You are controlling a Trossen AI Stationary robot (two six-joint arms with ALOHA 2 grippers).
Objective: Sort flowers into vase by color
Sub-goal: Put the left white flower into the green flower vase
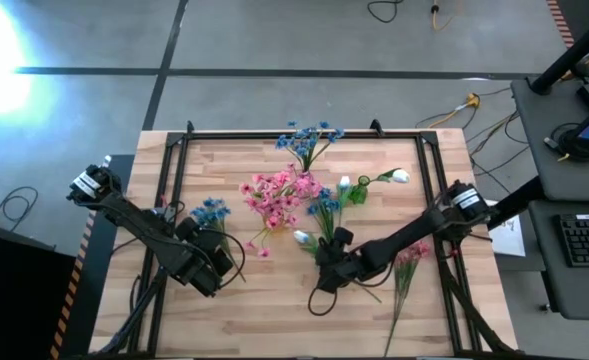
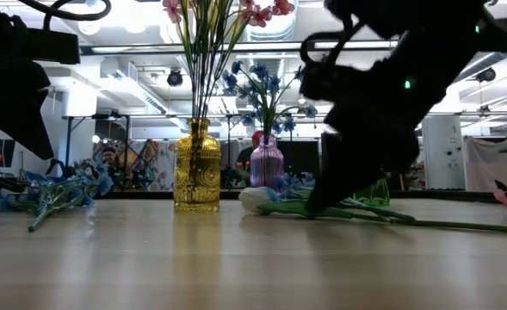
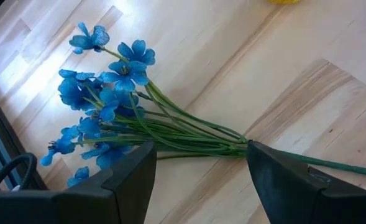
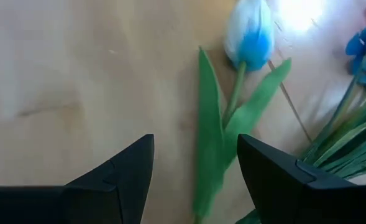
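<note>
Right gripper (image 1: 326, 262) is low over the middle of the wooden slatted table (image 1: 274, 320) in the high view, fingers apart and holding nothing, just beside the white tulip-like bud on a green stem (image 1: 302, 237); the left gripper (image 1: 220, 258) waits by a loose bunch of small blue blossoms (image 1: 211, 211), also spread and empty; a loose pink spray (image 1: 410, 254) lies near the right arm.

From the low view, the yellow patterned glass vase (image 2: 196, 166) has pink flowers in it and the purple ribbed vase (image 2: 266, 162) has blue ones, so part of the sorting looks done; a green vase (image 2: 375, 191) shows behind the right arm.

Left wrist view: the blue bunch lies flat between that arm's open fingers (image 3: 127, 180), not gripped.

Right wrist view: the white bud lies on the wood ahead of the open fingers (image 4: 117, 180); I judge this stem, two blue bunches and the pink spray are left.
</note>
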